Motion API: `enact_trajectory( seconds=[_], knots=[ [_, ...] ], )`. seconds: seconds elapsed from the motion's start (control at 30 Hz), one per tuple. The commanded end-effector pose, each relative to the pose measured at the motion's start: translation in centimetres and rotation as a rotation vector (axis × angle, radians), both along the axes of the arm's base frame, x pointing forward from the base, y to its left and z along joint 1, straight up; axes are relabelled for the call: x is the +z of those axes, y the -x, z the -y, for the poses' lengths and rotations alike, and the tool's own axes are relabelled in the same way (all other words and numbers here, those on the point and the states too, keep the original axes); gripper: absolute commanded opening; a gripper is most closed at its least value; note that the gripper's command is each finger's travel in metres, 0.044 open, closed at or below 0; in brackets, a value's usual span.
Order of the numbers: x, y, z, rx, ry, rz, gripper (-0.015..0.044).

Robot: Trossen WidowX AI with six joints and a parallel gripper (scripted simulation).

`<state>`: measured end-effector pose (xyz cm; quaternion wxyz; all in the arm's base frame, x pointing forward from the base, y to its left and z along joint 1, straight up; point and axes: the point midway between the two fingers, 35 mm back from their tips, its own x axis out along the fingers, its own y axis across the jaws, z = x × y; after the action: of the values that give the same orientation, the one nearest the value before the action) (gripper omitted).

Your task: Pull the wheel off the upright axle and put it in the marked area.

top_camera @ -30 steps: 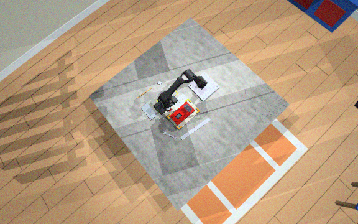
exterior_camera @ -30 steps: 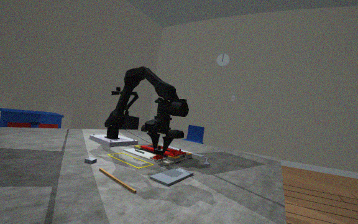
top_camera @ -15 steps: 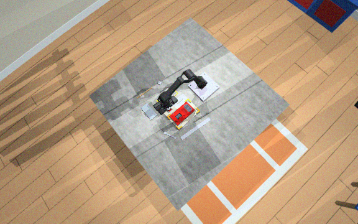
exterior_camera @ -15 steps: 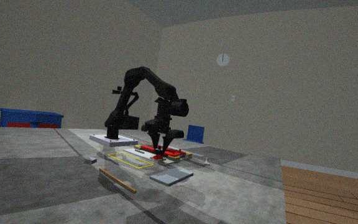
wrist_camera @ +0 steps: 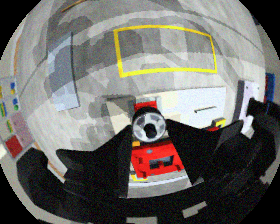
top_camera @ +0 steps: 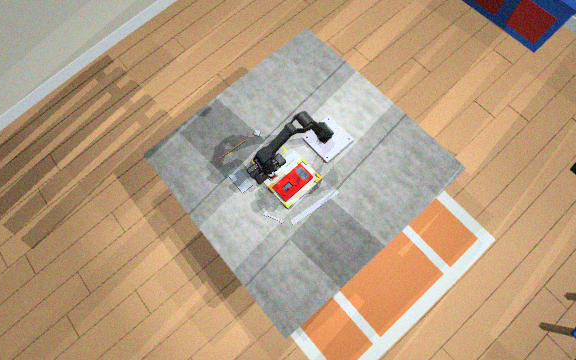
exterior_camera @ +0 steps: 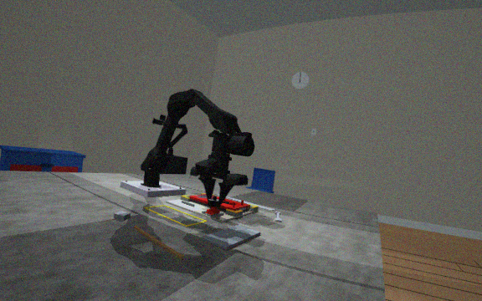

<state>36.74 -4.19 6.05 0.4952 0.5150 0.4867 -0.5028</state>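
Note:
The wheel [wrist_camera: 141,126] has a black tyre and a pale spoked hub. It sits low over a small red block [exterior_camera: 212,211] at the edge of the white board [wrist_camera: 211,100]. My gripper [wrist_camera: 148,124] [exterior_camera: 213,203] points down and is shut on the wheel, one fingertip on each side. The axle is mostly hidden; only a dark centre shows in the hub. The marked area, a yellow outline [wrist_camera: 118,52] [exterior_camera: 187,226], lies on the table beside the board, away from the wheel. The arm hides most of it in the top view.
A red fixture [top_camera: 295,182] [wrist_camera: 141,167] with yellow corners stands close beside the wheel. A blue-grey slab [top_camera: 240,181] [exterior_camera: 237,238] [wrist_camera: 63,75], a brown stick [top_camera: 233,148] [exterior_camera: 161,243] and a small grey block [top_camera: 257,133] [exterior_camera: 121,216] lie around. A long white strip [top_camera: 314,207] lies beyond the fixture.

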Motion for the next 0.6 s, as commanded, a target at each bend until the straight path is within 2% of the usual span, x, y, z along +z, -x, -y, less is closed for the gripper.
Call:
enact_trajectory(
  seconds=[0.0,0.57],
  knots=[
    [0.43,-0.03,0.02,0.0,0.001,0.004,0.0],
    [0.98,-0.02,0.02,0.0,0.001,0.004,0.0]
  ],
)
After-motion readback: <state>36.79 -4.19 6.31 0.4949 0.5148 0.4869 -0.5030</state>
